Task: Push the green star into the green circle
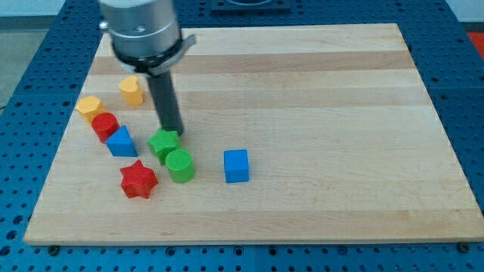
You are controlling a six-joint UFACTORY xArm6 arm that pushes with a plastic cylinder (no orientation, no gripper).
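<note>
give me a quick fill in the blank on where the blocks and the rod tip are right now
My tip sits at the top edge of the green ____.
The green star touches the green ____.
The green circle lies between the red star and the ____ cube.
The two blocks nearest the view's top are ____.

Missing words: star; circle; blue; yellow

star [162, 143] green | circle [180, 165] green | cube [236, 166] blue (board [340, 113] pale wood)

A grey metallic cylindrical housing with a dark flange is shown, ending in my tip [176, 134], a straight dark rod.
</note>
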